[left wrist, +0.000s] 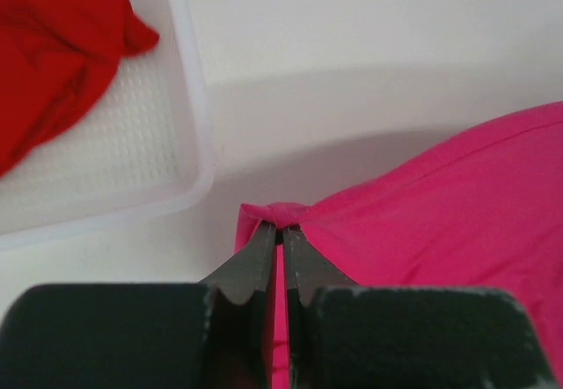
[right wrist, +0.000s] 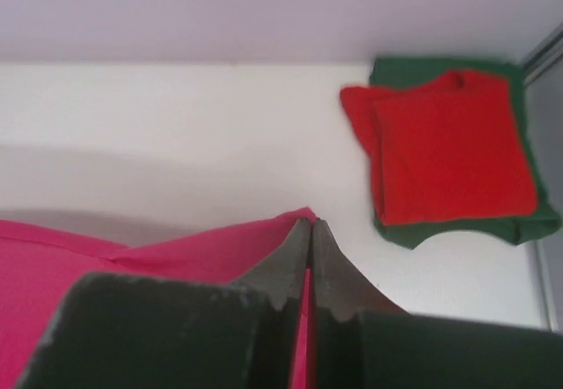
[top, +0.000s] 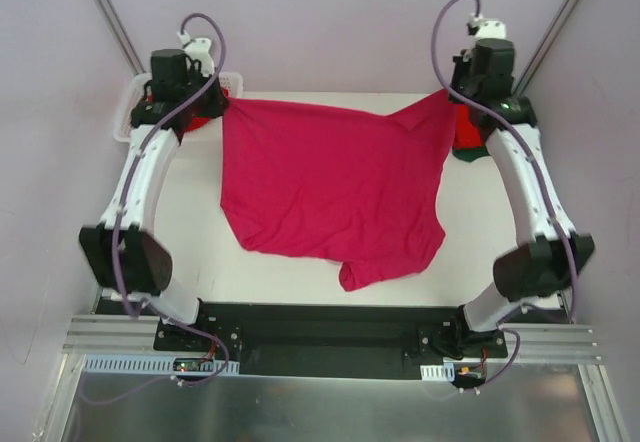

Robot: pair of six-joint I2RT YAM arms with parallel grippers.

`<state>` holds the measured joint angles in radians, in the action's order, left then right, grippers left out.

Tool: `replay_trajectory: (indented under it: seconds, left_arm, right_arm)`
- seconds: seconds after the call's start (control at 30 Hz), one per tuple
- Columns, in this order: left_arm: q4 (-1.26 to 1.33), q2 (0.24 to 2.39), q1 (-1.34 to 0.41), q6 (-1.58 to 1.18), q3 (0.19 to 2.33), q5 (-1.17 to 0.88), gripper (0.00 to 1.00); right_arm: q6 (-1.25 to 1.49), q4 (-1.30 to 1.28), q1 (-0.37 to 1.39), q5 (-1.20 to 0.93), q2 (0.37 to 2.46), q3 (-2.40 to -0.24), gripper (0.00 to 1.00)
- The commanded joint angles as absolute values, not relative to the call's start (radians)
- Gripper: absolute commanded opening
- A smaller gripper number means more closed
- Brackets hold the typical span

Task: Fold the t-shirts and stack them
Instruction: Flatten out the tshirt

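Your white plastic lattice basket (left wrist: 192, 99) is holding crumpled red cloth t-shirt (left wrist: 53, 63); your left gripper (left wrist: 280, 227), right gripper (right wrist: 310, 224) each clamping bright magenta-pink cloth t-shirt (left wrist: 457, 204).

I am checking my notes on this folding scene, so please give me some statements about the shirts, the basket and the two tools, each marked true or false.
1. The left tool and the right tool are each shut on a corner of the pink t-shirt. True.
2. The white basket holds nothing. False: a crumpled red t-shirt lies in it.
3. A folded red t-shirt lies on a dark green t-shirt. True.
4. The pink t-shirt is folded on that stack. False: it is spread open between the two tools, apart from the stack.
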<state>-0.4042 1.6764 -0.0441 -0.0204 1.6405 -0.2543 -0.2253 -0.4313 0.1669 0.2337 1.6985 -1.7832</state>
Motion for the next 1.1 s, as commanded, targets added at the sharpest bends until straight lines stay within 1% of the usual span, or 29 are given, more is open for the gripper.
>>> replay_trajectory:
  seconds: [0.0,0.07,0.1,0.27,0.3,0.47,0.5,0.57,0.7,0.77,0.87,0.93,1.03,1.07]
  left_arm:
    - [-0.507,1.359,-0.040,-0.037,1.667,-0.319,0.00]
    - [-0.552,1.252,-0.040,-0.026,1.681,-0.319,0.00]
    - [-0.602,1.217,-0.040,-0.023,1.698,-0.310,0.00]
    - [-0.698,0.972,-0.040,-0.029,1.715,-0.311,0.00]
    - [-0.725,0.942,-0.040,-0.031,1.729,-0.319,0.00]
    - [-0.825,0.806,-0.040,-0.031,1.821,-0.315,0.00]
    - [-0.842,0.798,-0.040,-0.028,1.866,-0.305,0.00]
    - [-0.853,0.775,-0.070,-0.028,1.884,-0.246,0.00]
    - [-0.851,0.755,-0.071,-0.009,1.931,-0.190,0.00]
    - [-0.856,0.765,-0.071,0.043,1.956,-0.163,0.00]
    - [-0.851,0.802,-0.086,0.074,1.970,-0.078,0.00]
    - [-0.832,0.843,-0.086,0.083,1.954,-0.031,0.00]
    - [-0.766,0.915,-0.086,0.115,1.876,0.038,0.00]
    - [-0.749,0.940,-0.086,0.127,1.823,0.054,0.00]
  right_arm:
    - [-0.227,-0.489,0.161,0.189,1.378,-1.784,0.01]
    - [-0.226,-0.526,0.161,0.195,1.274,-1.802,0.01]
    - [-0.222,-0.534,0.160,0.196,1.243,-1.807,0.01]
    - [-0.204,-0.600,0.163,0.190,1.060,-1.829,0.01]
    - [-0.203,-0.601,0.161,0.187,0.998,-1.824,0.01]
    - [-0.222,-0.643,0.161,0.187,0.867,-1.845,0.01]
    - [-0.227,-0.649,0.161,0.189,0.855,-1.871,0.01]
    - [-0.233,-0.655,0.161,0.196,0.822,-1.890,0.01]
    - [-0.253,-0.653,0.161,0.219,0.798,-1.947,0.01]
    - [-0.267,-0.661,0.161,0.236,0.802,-1.976,0.01]
    - [-0.305,-0.653,0.161,0.288,0.837,-1.961,0.01]
    - [-0.325,-0.641,0.161,0.322,0.867,-1.938,0.01]
    - [-0.334,-0.618,0.161,0.397,0.945,-1.891,0.01]
    - [-0.340,-0.603,0.160,0.408,0.972,-1.847,0.01]
